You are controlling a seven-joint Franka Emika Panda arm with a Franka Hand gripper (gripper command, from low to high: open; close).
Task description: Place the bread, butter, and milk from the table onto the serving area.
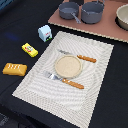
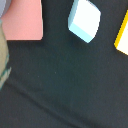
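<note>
On the black table [image 1: 20, 20], three items lie off the exterior view's left edge of the cream striped serving area [image 1: 95, 70]. The golden-orange bread [image 1: 14, 68] is nearest the front. The small yellow butter [image 1: 29, 49] lies behind it, and the white milk [image 1: 45, 32] carton stands farthest back, close to the mat's corner. In the wrist view the milk [image 2: 84, 20] shows a pale blue face and the butter [image 2: 122, 35] is a yellow sliver at the frame edge. A gripper finger shows at the wrist view's left edge.
The mat holds a round tan plate [image 1: 68, 65], an orange-handled knife [image 1: 80, 57] and a fork [image 1: 65, 80]. A reddish-brown board [image 1: 107, 27] at the back carries two grey pots [image 1: 69, 10] [image 1: 93, 12] and a pale bowl [image 1: 122, 17]. The board [image 2: 22, 20] also shows in the wrist view.
</note>
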